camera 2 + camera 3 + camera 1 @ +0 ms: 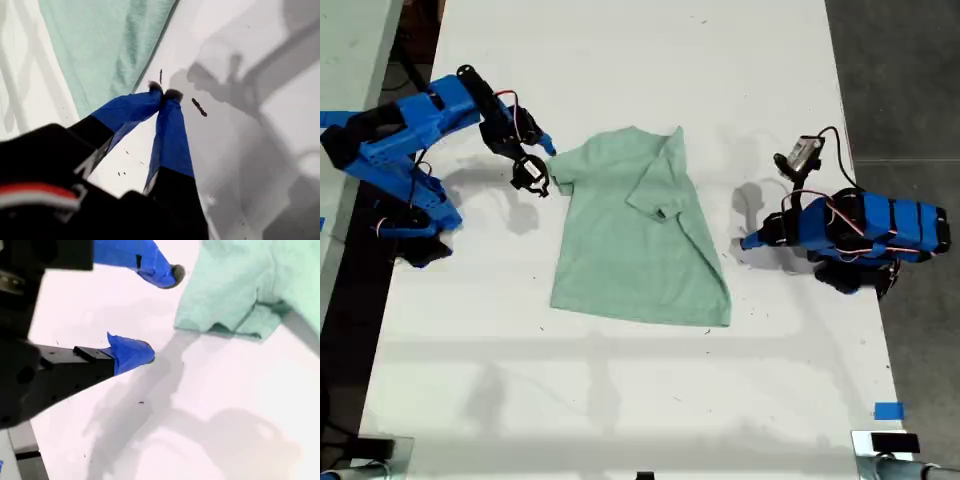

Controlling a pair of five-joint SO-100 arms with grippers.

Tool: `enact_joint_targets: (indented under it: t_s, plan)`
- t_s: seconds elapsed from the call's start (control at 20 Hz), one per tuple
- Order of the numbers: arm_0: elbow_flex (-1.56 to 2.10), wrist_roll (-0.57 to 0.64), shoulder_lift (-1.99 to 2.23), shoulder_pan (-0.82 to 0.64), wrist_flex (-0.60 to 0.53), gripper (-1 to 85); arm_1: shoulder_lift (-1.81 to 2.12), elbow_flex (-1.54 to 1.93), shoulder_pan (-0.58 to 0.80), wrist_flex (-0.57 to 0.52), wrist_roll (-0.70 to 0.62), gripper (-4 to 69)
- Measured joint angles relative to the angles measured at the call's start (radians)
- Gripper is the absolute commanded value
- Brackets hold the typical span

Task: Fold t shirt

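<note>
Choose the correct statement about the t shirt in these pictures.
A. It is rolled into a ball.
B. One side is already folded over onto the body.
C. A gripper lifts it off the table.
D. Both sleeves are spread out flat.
B. In the exterior view the t shirt has the sleeve on that view's right turned over onto its body, while the other sleeve lies spread near my second gripper; neither gripper holds it.
</note>
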Motion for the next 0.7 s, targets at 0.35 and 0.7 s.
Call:
enact_joint_targets:
  t_s: [0.35, 0.7]
  plan:
    - [0.104, 0.101, -0.141, -0.086, -0.183, 22.1, 0.000, 0.000, 0.000, 0.000, 0.000, 1.5]
    - [0.106, 0.106, -0.262, -0.064, -0.318, 21.9, 0.000, 0.000, 0.000, 0.000, 0.000, 1.5]
